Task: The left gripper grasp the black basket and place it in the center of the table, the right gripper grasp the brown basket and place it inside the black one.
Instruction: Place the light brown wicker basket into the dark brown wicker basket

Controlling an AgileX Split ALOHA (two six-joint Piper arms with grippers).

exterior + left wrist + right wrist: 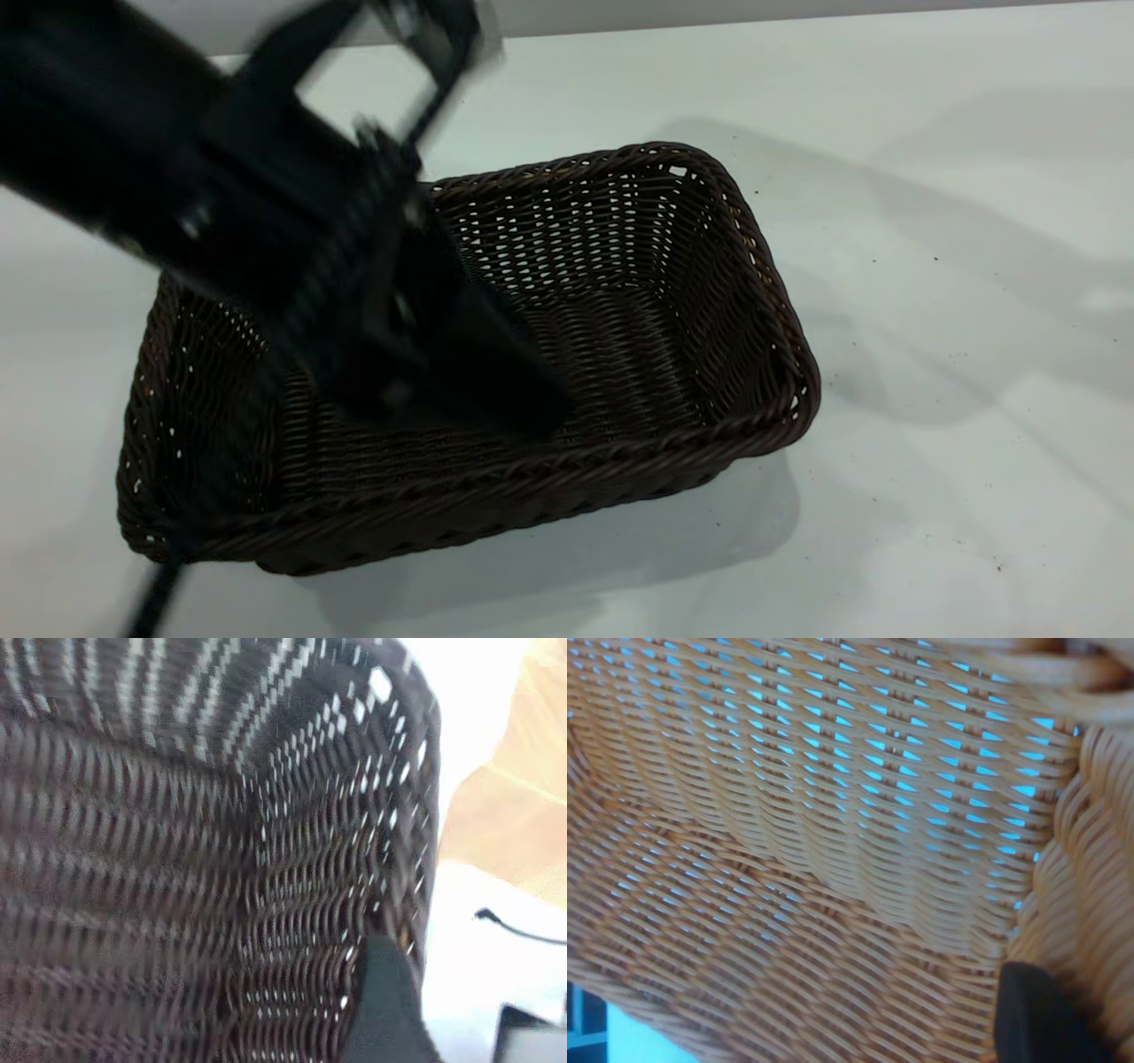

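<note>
Black basket (673,292): dark woven wicker, open weave, braided rim, faint sheen. Brown basket (833,859): orange-tan woven wicker, ribbed. Table (957,266): smooth white, matt, dark-specked.

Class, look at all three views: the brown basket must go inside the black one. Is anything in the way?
Yes. The left gripper reaches down inside the black basket, occupying the space where the brown basket must sit. The black basket holds nothing else visible.
</note>
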